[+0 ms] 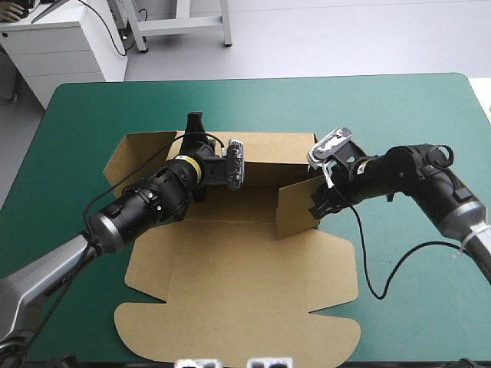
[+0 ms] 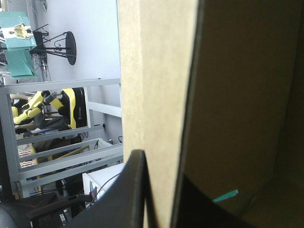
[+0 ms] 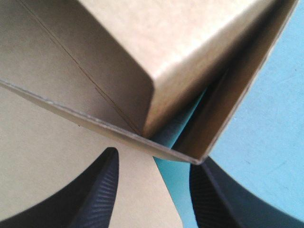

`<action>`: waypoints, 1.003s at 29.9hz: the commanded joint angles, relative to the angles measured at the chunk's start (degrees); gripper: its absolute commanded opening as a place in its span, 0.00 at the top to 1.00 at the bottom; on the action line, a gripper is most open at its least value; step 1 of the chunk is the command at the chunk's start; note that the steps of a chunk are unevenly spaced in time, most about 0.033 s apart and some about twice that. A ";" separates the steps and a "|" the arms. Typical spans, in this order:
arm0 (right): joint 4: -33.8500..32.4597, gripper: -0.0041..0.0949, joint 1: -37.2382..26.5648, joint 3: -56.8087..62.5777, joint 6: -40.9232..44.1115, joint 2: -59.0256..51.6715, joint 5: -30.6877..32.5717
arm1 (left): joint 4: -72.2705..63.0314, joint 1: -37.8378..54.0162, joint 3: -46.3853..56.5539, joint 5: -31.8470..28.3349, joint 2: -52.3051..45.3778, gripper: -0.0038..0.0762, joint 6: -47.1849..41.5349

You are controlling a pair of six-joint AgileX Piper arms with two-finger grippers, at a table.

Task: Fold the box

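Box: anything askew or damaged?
No damage visible. The box is lopsided: its right wall stands upright, while the far-left flap splays outward over the teal-green cover, not yet raised.

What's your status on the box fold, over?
Left gripper shut on the far wall. Right gripper open at the right wall. Box part raised, front flat. Nothing in the way.

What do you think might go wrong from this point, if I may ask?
1. The right gripper stands open at a corner of the right wall, so that wall may drop flat.
2. The left gripper is shut on the back wall; a pull could drag the whole box, whose lid lies unheld.
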 commanded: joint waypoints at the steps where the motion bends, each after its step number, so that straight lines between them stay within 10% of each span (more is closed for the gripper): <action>1: 6.66 0.52 0.06 -1.59 -3.10 -1.91 -2.71 | -15.04 -1.83 2.60 0.81 2.40 0.96 -1.27; 30: 6.81 0.52 0.06 9.04 1.89 0.21 -22.61 | -20.66 -1.91 2.60 -0.57 5.11 0.96 0.30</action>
